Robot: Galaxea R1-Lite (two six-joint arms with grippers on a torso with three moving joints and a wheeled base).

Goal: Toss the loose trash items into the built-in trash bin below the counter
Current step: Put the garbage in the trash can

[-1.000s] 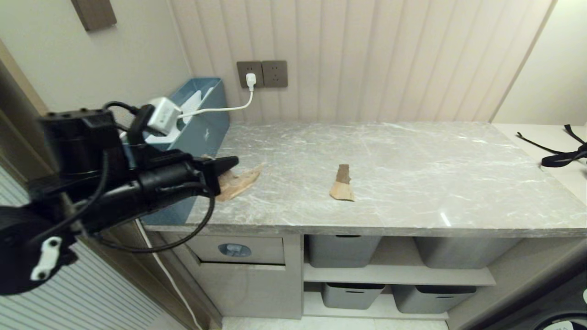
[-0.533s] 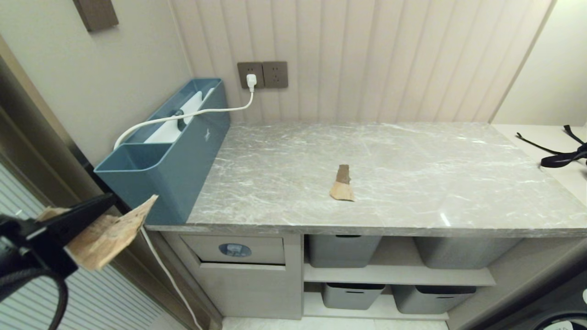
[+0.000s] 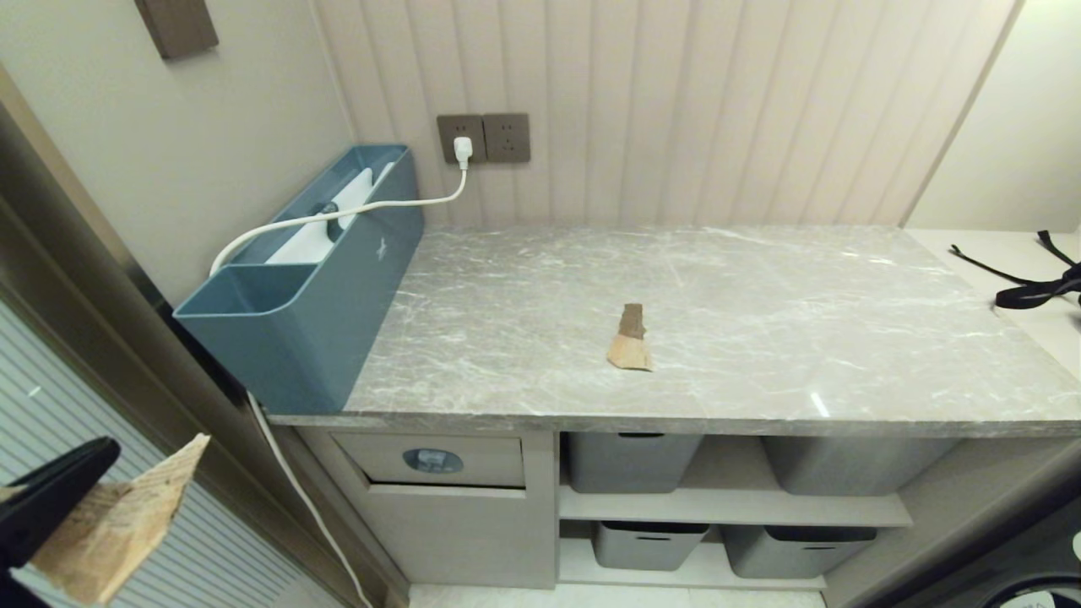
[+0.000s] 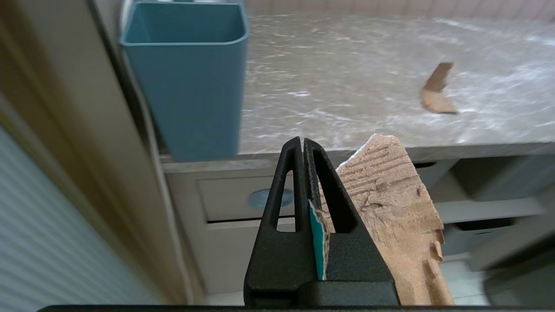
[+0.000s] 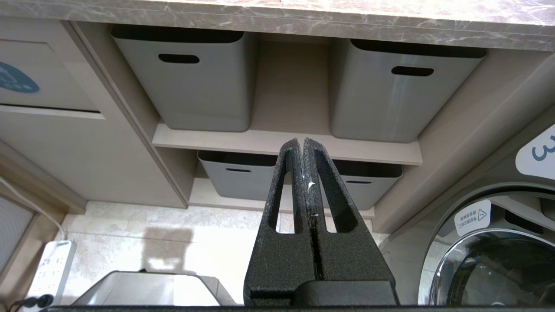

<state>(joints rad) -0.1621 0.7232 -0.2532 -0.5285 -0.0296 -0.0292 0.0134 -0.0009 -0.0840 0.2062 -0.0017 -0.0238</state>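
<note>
The left tool (image 4: 302,145), clenching a cardboard scrap (image 4: 390,216), is now drawing back past the surface's (image 3: 718,287) front left corner, away from the bin flap (image 3: 432,460); one scrap (image 3: 630,339) is still waiting mid-surface.

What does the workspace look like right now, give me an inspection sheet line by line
Surface: grey marble counter, mostly bare.
Job's things: one cardboard scrap lies mid-counter; another scrap is held off the counter's left end; trash bin flap shut.
Clutter: long blue box at the counter's left end.
Grippers: left gripper shut on the held scrap; right gripper shut, empty, low before the grey tubs.
Cables: white cord from wall socket over the blue box, then down its left side toward the floor.
Surroundings: black strap far right.
</note>
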